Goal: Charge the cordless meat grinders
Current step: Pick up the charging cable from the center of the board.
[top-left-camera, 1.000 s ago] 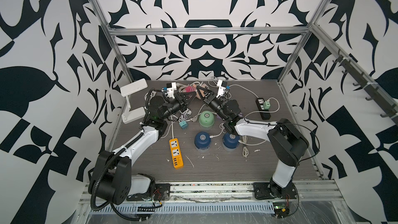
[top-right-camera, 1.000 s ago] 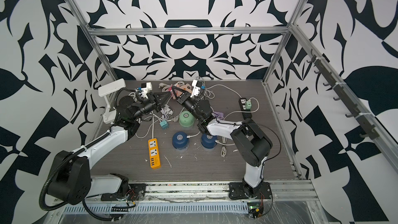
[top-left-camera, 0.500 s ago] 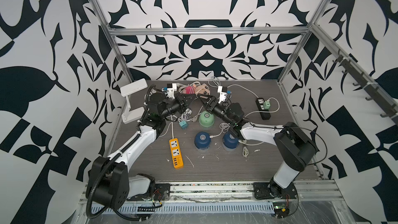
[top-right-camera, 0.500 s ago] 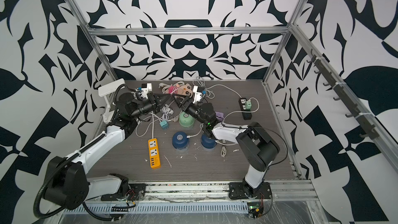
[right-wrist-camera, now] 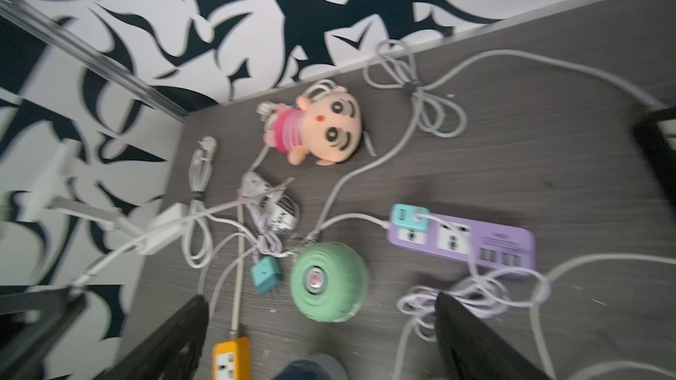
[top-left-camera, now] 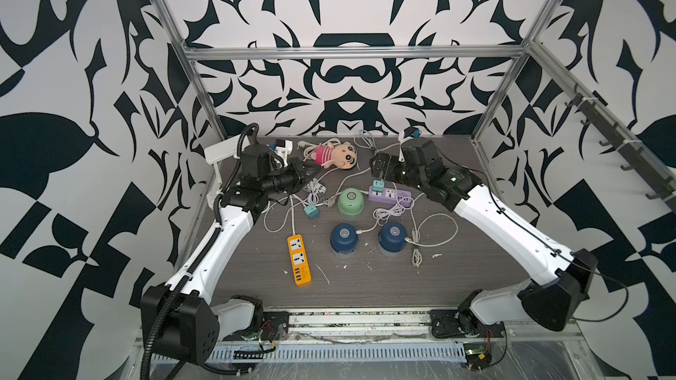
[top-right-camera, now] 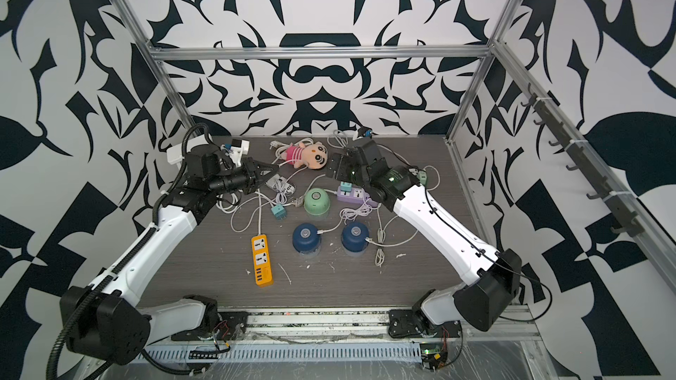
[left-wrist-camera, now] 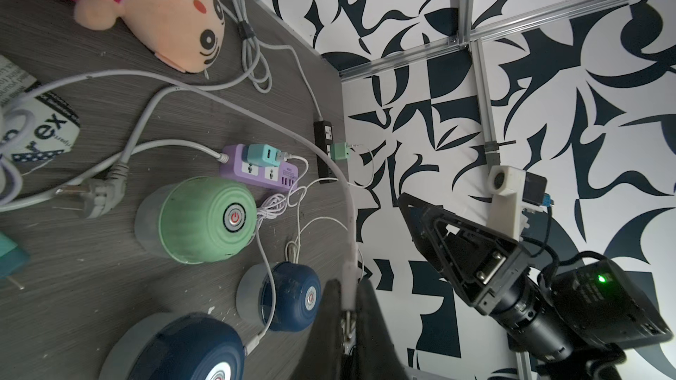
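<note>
- Okay, left gripper [left-wrist-camera: 348, 286]: clamped shut on the plug end of a white cable [left-wrist-camera: 349, 235]; rest of it arcing away ahead of the tips, over the table [top-left-camera: 365, 286].
- Opposite, right gripper [right-wrist-camera: 322, 301]: spread wide, nothing in it, up off the table.
- Target-wise, green grinder [top-left-camera: 350, 202]: upright, below and just ahead of right gripper, framed between its fingers in the right wrist view; also ahead of and lower than left gripper. Purple strip [top-left-camera: 393, 195] just beside it, roughly under right gripper.
- Also blue grinders [top-left-camera: 344, 237]: side by side, apart, back toward the arm bases from both grippers. Thin lead [top-left-camera: 365, 230] reaching the side of one; cannot tell for the other.
- Handling, judged: hard plastic shell, probably light to middling, with the weight high in the dome. Likely to skid or tip if a plug gets pushed in with no bracing.
- Dome ribbed but rounded, so likely to squirt out of a top pinch. Better taken across the lower sides where dome meets clear cup [left-wrist-camera: 146, 221], jaws wide, clear of silver button [left-wrist-camera: 234, 218].
- Cup probably brittle-ish: moderate squeeze only.
- Cable limp: worth holding only at the stiff plug boot.
- Charging port on green grinder: not visible, side unknown.
</note>
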Tool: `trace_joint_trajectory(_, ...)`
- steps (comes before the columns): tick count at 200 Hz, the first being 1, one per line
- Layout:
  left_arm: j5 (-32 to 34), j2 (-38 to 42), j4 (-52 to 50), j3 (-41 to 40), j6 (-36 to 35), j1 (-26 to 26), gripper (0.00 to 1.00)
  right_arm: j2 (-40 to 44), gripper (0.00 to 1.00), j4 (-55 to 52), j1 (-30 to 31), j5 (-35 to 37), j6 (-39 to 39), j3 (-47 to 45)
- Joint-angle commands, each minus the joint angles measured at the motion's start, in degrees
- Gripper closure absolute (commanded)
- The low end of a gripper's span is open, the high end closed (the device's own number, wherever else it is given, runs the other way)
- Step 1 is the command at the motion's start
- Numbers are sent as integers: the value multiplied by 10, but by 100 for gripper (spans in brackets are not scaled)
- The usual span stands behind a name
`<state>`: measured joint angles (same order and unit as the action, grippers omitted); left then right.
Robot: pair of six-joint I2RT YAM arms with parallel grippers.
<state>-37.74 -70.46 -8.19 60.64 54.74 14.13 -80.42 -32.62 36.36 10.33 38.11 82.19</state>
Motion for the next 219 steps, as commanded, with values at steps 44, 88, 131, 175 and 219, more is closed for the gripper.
trace_joint_trajectory(44,-20,-7,-116,44,-82,-3,100,203,1,64,4,138,-117,-206)
trace_joint_trajectory(88,-23,-11,-221,84,-152,-3,100,331,1,176,-1,115,-181,-282)
trace_joint_trajectory(131,-25,-4,-274,86,-188,-6,100,201,9,56,3,67,-214,-134)
trace_joint_trajectory(175,-54,-8,-311,84,-228,-23,100,88,29,48,18,-129,-282,-49)
trace_joint_trajectory(219,-94,-19,-382,94,-295,-56,100,-6,37,58,113,-180,-451,2)
